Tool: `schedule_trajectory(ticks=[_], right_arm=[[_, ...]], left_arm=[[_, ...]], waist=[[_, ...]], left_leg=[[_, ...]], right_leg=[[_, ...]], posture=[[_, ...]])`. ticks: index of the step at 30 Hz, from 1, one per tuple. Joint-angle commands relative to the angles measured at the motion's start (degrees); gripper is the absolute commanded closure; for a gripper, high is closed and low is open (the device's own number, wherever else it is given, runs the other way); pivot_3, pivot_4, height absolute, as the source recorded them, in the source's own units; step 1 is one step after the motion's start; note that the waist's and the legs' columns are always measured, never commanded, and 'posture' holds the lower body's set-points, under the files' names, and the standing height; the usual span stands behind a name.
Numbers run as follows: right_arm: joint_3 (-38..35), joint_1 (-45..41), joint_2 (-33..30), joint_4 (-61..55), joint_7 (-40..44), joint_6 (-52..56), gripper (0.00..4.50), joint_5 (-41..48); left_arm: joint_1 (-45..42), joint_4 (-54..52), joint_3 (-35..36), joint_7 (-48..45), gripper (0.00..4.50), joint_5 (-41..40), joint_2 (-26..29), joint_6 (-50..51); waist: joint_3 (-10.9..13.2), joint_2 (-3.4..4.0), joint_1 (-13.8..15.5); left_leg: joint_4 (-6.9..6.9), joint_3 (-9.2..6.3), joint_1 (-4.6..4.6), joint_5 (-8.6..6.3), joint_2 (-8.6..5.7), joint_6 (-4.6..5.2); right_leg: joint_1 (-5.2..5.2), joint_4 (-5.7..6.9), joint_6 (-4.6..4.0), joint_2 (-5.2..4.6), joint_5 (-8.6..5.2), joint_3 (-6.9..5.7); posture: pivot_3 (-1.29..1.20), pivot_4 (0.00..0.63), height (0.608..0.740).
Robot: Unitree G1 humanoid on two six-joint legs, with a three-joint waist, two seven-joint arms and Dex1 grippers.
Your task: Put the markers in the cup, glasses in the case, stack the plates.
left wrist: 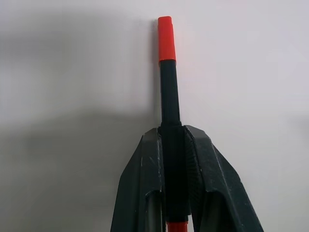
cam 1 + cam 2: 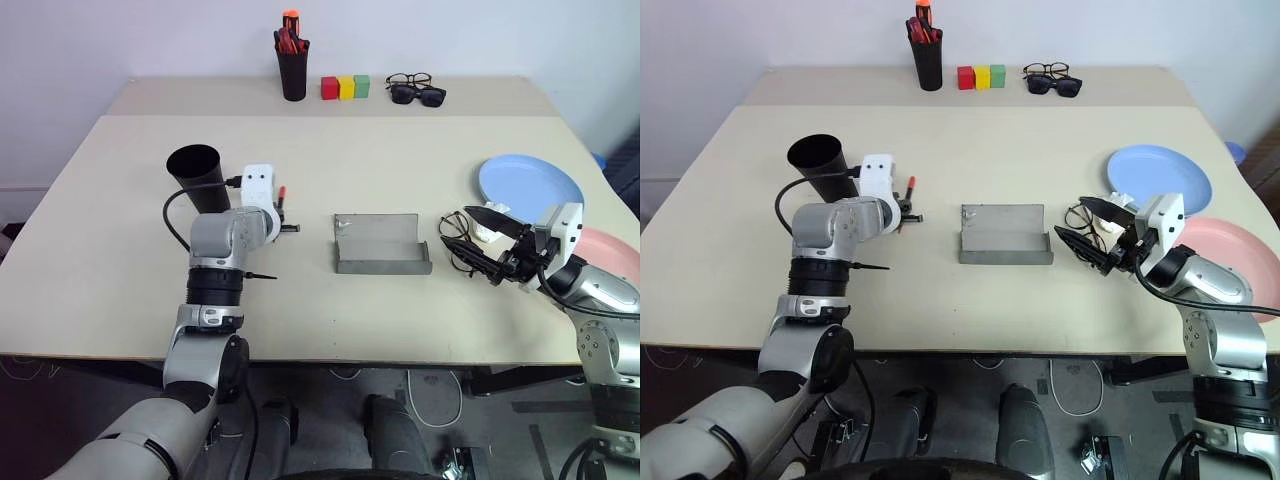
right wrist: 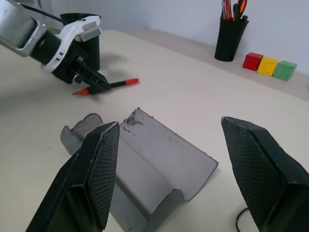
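Beside the wide black plastic cup (image 2: 196, 176) on the beige table (image 2: 120, 240), my left pincer (image 3: 99, 87) clenched on the slim black red-capped marker (image 1: 169, 92) — my right pincer (image 2: 484, 243) spread wide, empty, near the open grey hard case (image 2: 381, 243) — thin black wire-frame glasses (image 2: 1087, 222) just beside it.

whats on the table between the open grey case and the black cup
Between the case and the cup sits the left gripper, shut on the red-capped marker; otherwise bare tabletop, as the right wrist view shows.
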Motion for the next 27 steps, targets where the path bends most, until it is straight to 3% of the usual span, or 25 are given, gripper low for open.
schedule_trajectory(ticks=[1,3,7,12,19,27], right_arm=[[-0.5,-1.6,-0.3,0.2,0.1,-0.9,1.07,-0.1],[-0.1,-2.5,0.2,0.8,-0.2,-1.1,1.07,-0.2],[0.7,-4.4,1.7,1.7,-0.4,-2.0,1.07,-0.3],[1.3,-6.0,4.3,1.2,2.8,-4.0,1.07,1.9],[3.3,-7.5,4.2,0.3,8.2,-3.3,1.07,4.2],[4.3,-9.1,4.6,1.3,9.0,-3.8,1.07,3.5]], left_arm=[[1.3,-12.2,-7.9,-5.7,4.43,0.8,1.5,-10.4],[3.5,-14.9,-9.3,-2.6,4.43,6.1,1.8,-27.3],[4.5,-12.0,-9.6,2.3,4.43,14.1,5.3,-49.5],[4.4,-2.9,-4.9,11.9,4.43,19.7,8.8,-63.5],[2.8,6.1,-1.8,22.5,4.43,25.6,11.0,-67.7],[3.0,9.1,-1.8,25.4,4.43,27.1,11.3,-67.5]], waist=[[0.0,0.0,0.0],[0.0,0.01,0.0],[0.0,0.03,-0.1],[0.0,0.04,0.1],[0.0,0.03,0.2],[0.0,0.03,0.0]], left_leg=[[0.0,0.0,-0.02,0.0,0.0,0.0],[-0.02,0.02,-0.02,0.0,0.0,-0.01],[-0.05,0.06,0.04,0.02,0.06,-0.05],[0.02,0.05,0.05,0.03,0.04,-0.04],[-0.01,0.02,-0.01,0.02,0.02,0.0],[0.0,0.0,0.01,0.02,0.02,-0.01]], right_leg=[[-0.02,0.0,-0.01,0.0,0.0,0.01],[-0.04,-0.02,-0.03,0.0,0.01,0.02],[-0.05,-0.04,-0.14,0.03,0.08,0.05],[0.03,-0.07,-0.14,0.03,0.09,0.05],[-0.02,-0.07,-0.11,0.03,0.08,0.02],[-0.03,0.0,-0.09,0.04,0.09,0.02]], posture=[[0.0,0.15,0.739],[0.0,0.15,0.739],[0.0,0.15,0.739],[0.0,0.15,0.739],[0.0,0.15,0.739],[0.0,0.15,0.739]])
